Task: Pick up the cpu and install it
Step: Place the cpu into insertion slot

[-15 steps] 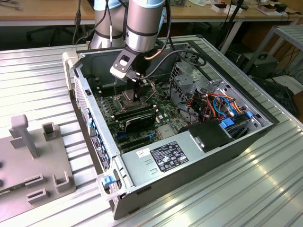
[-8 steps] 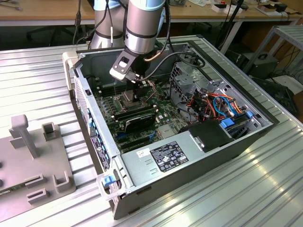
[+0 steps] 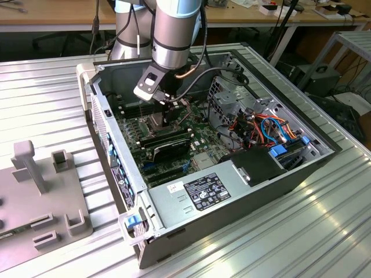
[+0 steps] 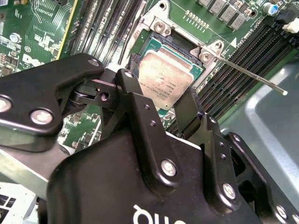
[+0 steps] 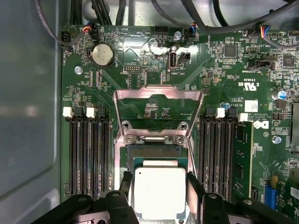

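You have the black two-finger gripper (image 5: 160,181) down inside the open grey metal computer case (image 3: 232,194), its fingers (image 5: 127,183) closed against two opposite edges of the cpu (image 5: 160,198), a small flat square chip with a matte silver-grey top. The cpu lies level over the square black socket (image 5: 159,150) on the green motherboard (image 5: 140,63), but you cannot tell whether it is seated. The socket's silver metal load frame (image 5: 159,92) stands swung open.

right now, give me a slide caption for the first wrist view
pincer straddling the cpu at the open socket, load plate swung open
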Robot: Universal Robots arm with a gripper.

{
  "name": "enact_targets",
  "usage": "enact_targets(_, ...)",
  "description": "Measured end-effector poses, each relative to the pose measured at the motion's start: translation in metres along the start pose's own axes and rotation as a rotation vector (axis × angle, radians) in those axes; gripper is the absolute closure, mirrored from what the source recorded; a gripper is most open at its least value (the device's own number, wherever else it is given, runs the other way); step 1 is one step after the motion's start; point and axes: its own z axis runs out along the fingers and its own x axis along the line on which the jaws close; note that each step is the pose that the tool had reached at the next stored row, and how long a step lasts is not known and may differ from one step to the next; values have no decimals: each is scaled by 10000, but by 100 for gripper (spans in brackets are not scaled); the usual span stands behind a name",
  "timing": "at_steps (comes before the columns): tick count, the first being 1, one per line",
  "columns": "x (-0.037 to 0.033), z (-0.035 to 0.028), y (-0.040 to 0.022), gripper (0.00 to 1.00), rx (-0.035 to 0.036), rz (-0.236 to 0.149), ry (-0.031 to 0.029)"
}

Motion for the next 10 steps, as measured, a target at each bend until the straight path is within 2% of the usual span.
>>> enact_targets(6,23,11,1,45,-1,2,2)
enact_targets(10,38,52,18,45,-1,1,1)
